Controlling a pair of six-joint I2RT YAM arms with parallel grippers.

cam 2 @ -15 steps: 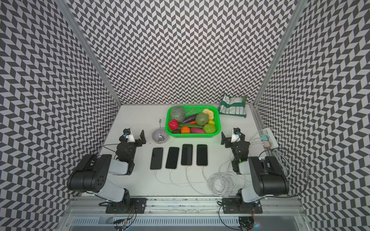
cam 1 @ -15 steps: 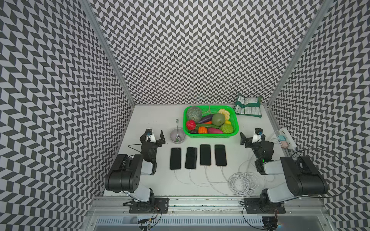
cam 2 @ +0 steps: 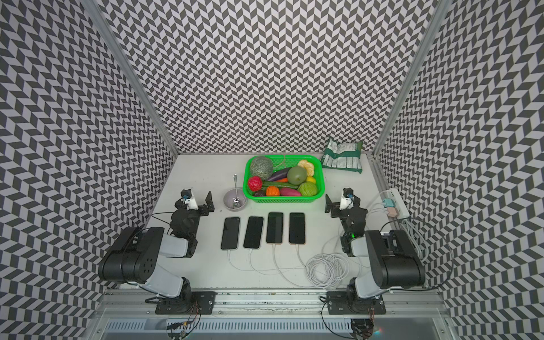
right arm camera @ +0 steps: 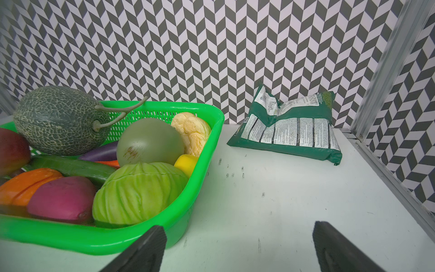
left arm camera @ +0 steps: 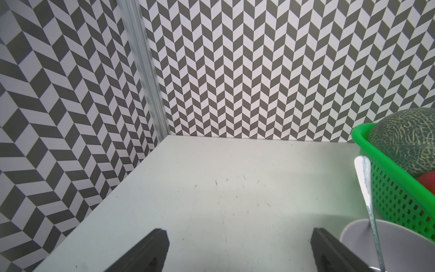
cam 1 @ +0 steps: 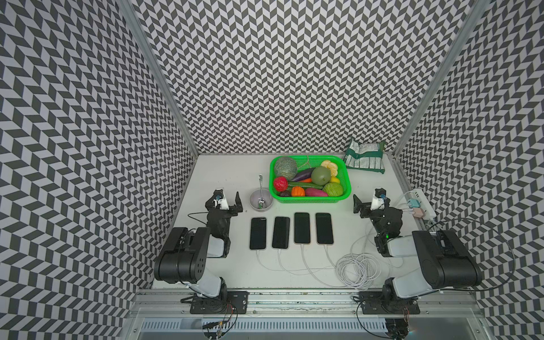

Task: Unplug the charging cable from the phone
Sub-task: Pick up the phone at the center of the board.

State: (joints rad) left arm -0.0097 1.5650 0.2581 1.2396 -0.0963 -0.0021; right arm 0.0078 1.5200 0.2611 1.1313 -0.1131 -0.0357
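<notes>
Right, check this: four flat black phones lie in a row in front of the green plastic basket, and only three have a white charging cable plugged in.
Wrong on the count: all four flat black phones have a white charging cable plugged in, as both top views show. They do lie in a row in front of the green plastic basket.

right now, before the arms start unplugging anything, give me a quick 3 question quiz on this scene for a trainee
1. True or false: each of the four phones has a white cable plugged into its near end.
2. The spoon rests in: A) the green basket B) the grey bowl C) the snack bag.
3. Fill in: the left gripper and the right gripper are both ____ and hold nothing.
Key: 1 true; 2 B; 3 open.
</notes>
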